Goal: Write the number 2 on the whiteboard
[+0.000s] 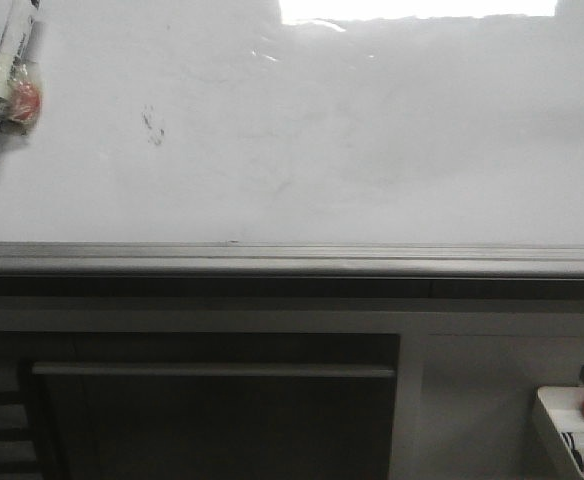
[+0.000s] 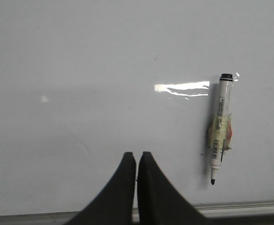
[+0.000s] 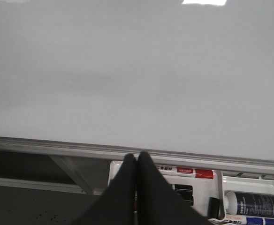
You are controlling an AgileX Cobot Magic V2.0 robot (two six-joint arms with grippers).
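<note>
The whiteboard (image 1: pixel 372 150) fills the upper front view, glossy white with faint erased smears. No number 2 shows on it. A white marker (image 1: pixel 2 75) with a black uncapped tip hangs on the board at the far upper left, tip down. In the left wrist view my left gripper (image 2: pixel 136 157) is shut and empty, facing the whiteboard (image 2: pixel 80 70), with the marker (image 2: pixel 220 126) off to one side, apart from the fingers. My right gripper (image 3: pixel 137 157) is shut and empty, low by the whiteboard's (image 3: pixel 127 70) bottom rail. Neither gripper shows in the front view.
A small dark smudge (image 1: pixel 153 125) marks the board's left part. The grey bottom rail (image 1: pixel 292 258) runs across, with a dark cabinet panel (image 1: pixel 212 410) below. A white tray (image 1: pixel 557 430) at the lower right holds markers; the right wrist view shows a red-banded marker (image 3: pixel 193 172) and a dark bottle (image 3: pixel 256 205).
</note>
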